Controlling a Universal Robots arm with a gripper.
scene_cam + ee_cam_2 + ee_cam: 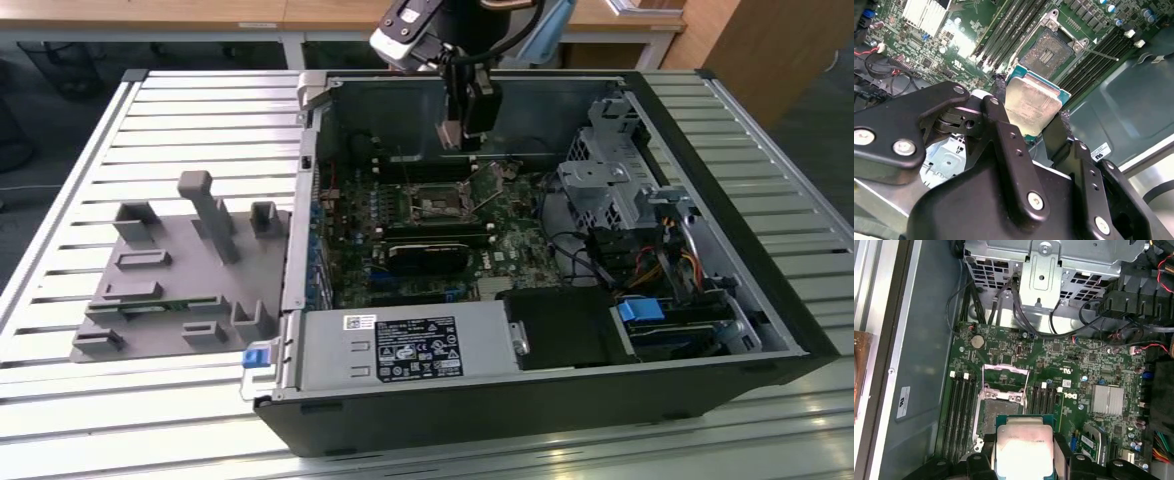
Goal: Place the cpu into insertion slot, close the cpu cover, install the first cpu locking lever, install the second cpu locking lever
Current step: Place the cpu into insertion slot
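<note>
- claw [1031, 102] clamped on the cpu [1030, 107]; two black fingers [1004, 130] pinch opposite edges, metal top facing both wrist cameras
- edge grip likely chosen to keep the contact face clear and pointing down at the board
- cpu hangs above the insertion slot [991, 412], apart from it and not seated; in the first wrist view it overlaps one edge of the slot, so roughly lined up but offset
- cpu cover [1004, 368] is swung up off the insertion slot, on the slot's side away from the chip; this leaves the socket open for the drop
- thin locking lever [1099, 52] sticks out just beside the insertion slot, apparently released, which would be why the cover can stand open
- computer case [534, 420] lies on its side on the table [80, 400], open side up, so the insertion slot faces the claw from below
- grey fixture [174, 270] sits on the table outside the case, well apart from the insertion slot, toward the exterior view's left
- counts: 1 cpu, 1 insertion slot, 1 cpu cover, 1 claw with 2 fingers, 1 lever clearly seen (cannot tell a second), 1 case, 1 grey fixture
</note>
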